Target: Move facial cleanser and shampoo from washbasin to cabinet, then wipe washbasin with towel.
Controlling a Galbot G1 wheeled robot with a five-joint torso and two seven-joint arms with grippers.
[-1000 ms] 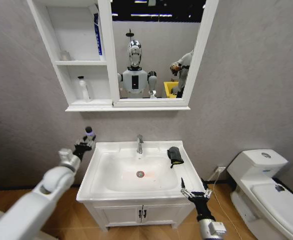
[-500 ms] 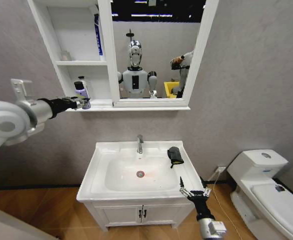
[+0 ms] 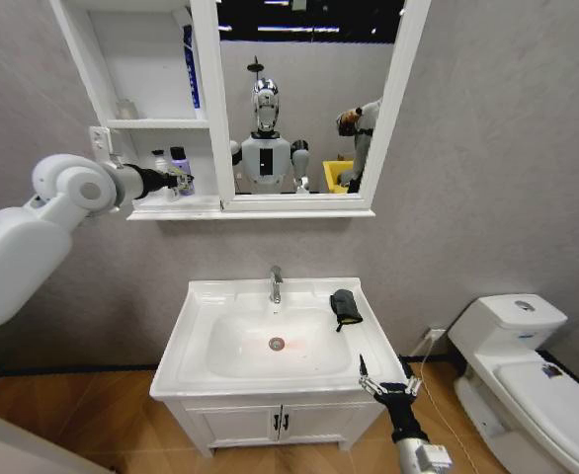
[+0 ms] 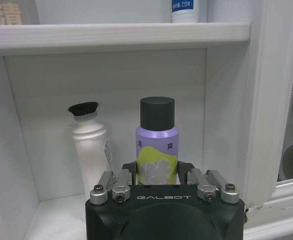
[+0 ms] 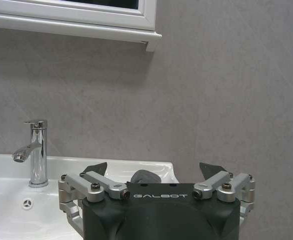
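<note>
A: Far left, where is your left gripper and what does it carry?

B: It reaches into the lower cubbyhole of the cabinet, jaws clamped round the purple bottle low on its body, so the bottle stands upright with its black cap clear of the shelf above. You cannot see whether its base touches the shelf.

A: What crowds it there?

B: A white bottle stands just beside it, toward the cubby's outer wall, and you have the divider next to the mirror close on the other side. A blue-and-white tube stands on the upper shelf, out of the way.

A: Moving to the middle?

B: Your washbasin sits below with its chrome tap at the back. No bottles remain on its rim, so the moving half looks nearly finished.

A: And to the right?

B: The towel lies bunched on the basin's right rim, untouched. Your right gripper hangs low at the basin's front right corner, jaws spread and empty, near the towel with nothing between them. A toilet stands well apart, further right
</note>
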